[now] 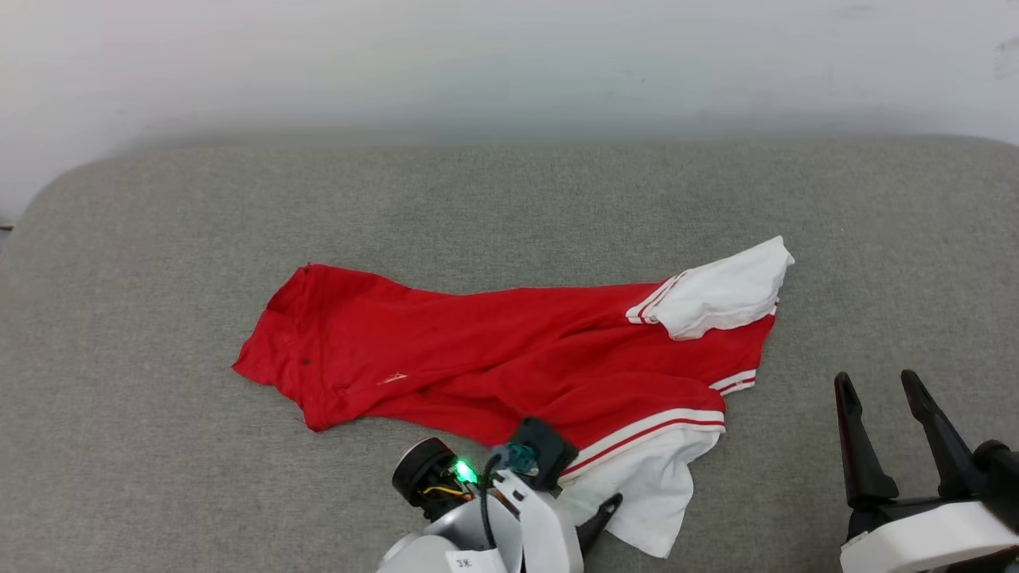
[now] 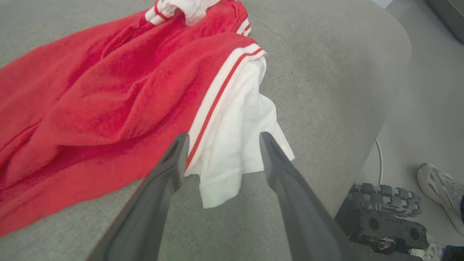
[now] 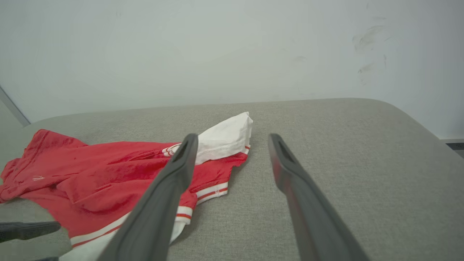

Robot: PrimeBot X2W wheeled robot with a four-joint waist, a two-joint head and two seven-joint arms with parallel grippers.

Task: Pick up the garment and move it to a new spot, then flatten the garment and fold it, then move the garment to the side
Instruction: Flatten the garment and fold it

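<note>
Head view, bearer: grey cushion (image 1: pixel 159 239), with a pale wall along its far edge.
Head view, garment: the garment (image 1: pixel 509 358) lies rumpled across the cushion's middle, one white cuff towards the cushion's far right and one at its near edge; not yet flattened.
Head view, left gripper (image 1: pixel 597 517): low at the cushion's near edge, one dark finger beside the near cuff.
Head view, right gripper (image 1: pixel 874 378): at the cushion's near right, fingers spread, nothing between them; judged to be waiting.
Left wrist view, left gripper (image 2: pixel 223 135): fingers wide apart, straddling the near white cuff (image 2: pixel 235 145) where it lies on the cushion (image 2: pixel 326 90); nothing pinched. Judged lined up for a first grasp.
Left wrist view, off the cushion: a pale shoe (image 2: pixel 438 185) on the floor.
Right wrist view, right gripper (image 3: pixel 233 136): spread and empty above the cushion (image 3: pixel 344 163), aimed towards the far cuff of the garment (image 3: pixel 108 174).
Containers: none listed; the cushion merely carries the garment.
</note>
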